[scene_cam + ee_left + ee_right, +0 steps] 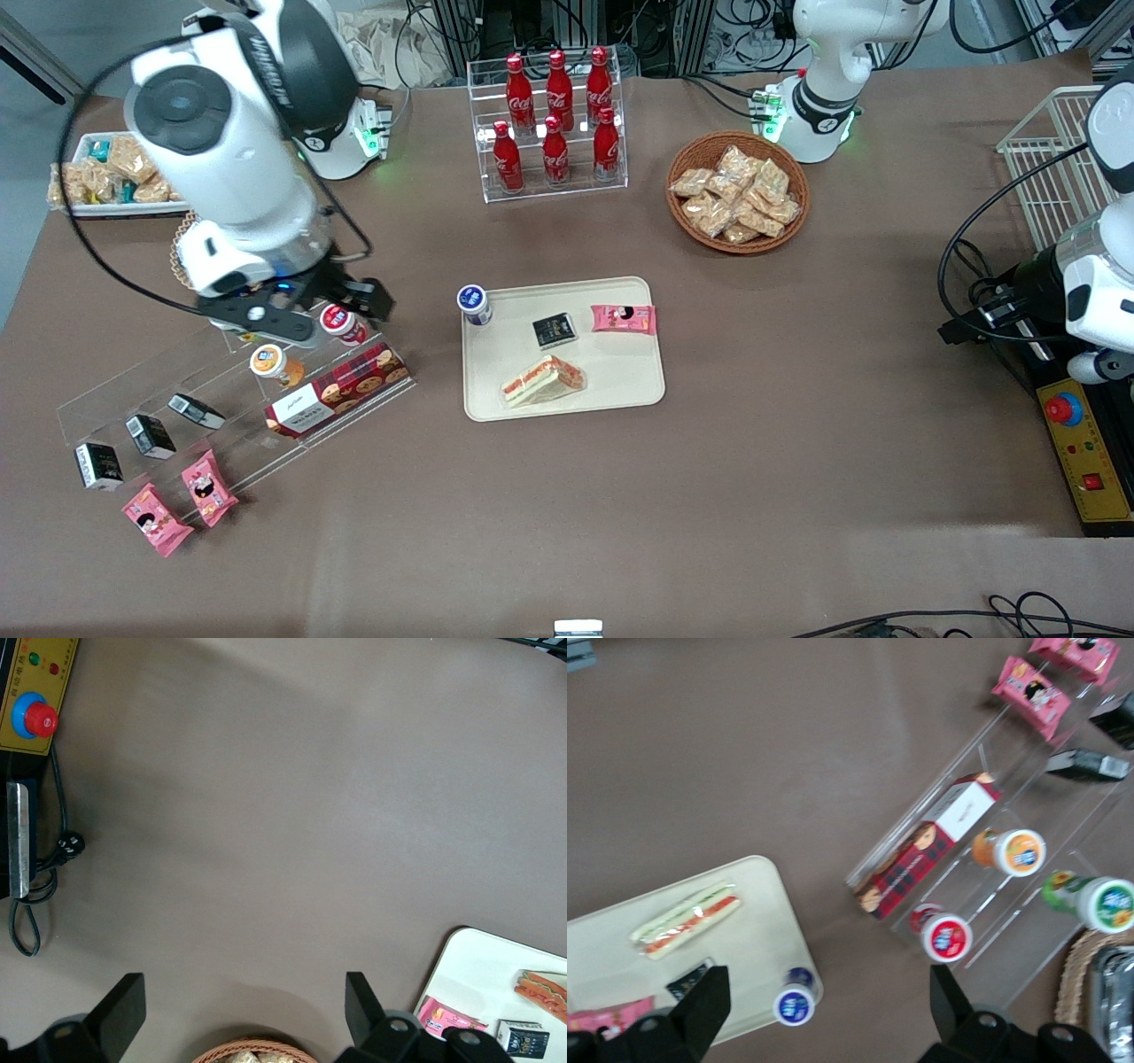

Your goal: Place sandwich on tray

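Observation:
The sandwich [542, 380], a wrapped triangular wedge with red and green filling, lies on the cream tray [620, 372] in the part nearer the front camera. My right gripper [328, 306] is open and empty, high above the clear stepped rack, apart from the tray toward the working arm's end. In the right wrist view the gripper [828, 1010] has its fingers wide apart, with the sandwich [687, 921] lying on the tray [757, 939]. The left wrist view also shows the sandwich [542, 988] on the tray [478, 966].
On the tray are also a blue-capped bottle [474, 304], a black packet [555, 330] and a pink snack packet [624, 318]. The clear rack [221, 399] holds small bottles, a cookie box and packets. A cola rack [554, 124] and a snack basket [737, 190] stand farther from the camera.

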`<state>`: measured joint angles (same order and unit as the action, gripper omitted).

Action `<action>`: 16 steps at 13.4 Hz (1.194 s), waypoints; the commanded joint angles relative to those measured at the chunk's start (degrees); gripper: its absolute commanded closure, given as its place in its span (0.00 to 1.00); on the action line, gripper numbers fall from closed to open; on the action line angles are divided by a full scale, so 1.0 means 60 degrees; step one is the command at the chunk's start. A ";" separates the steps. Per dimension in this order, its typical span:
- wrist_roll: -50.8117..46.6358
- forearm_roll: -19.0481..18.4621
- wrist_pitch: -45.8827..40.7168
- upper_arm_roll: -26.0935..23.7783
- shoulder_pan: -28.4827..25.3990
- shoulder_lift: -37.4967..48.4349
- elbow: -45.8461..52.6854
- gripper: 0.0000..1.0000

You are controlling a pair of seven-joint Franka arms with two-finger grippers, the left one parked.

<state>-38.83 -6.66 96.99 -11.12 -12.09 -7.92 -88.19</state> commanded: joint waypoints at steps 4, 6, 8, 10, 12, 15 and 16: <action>0.3507 -0.0208 0.0153 0.1308 0.0653 0.1742 -0.1560 0.00; 0.4401 -0.0208 0.1027 0.1792 0.0697 0.2051 -0.2072 0.00; 0.5120 -0.0193 0.1485 0.2203 0.0697 0.1979 -0.2147 0.00; 0.6201 -0.0193 0.1793 0.2568 0.0741 0.1935 -0.2060 0.00; 0.7055 -0.0092 0.1897 0.2834 0.1031 0.1702 -0.1667 0.00; 0.6969 0.1456 0.1489 0.2848 0.1253 0.1554 -0.1459 0.00; 0.6955 0.1462 0.1458 0.2849 0.1239 0.1554 -0.1445 0.00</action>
<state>2.33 -0.46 107.24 6.00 -4.77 2.16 -98.54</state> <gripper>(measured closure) 0.000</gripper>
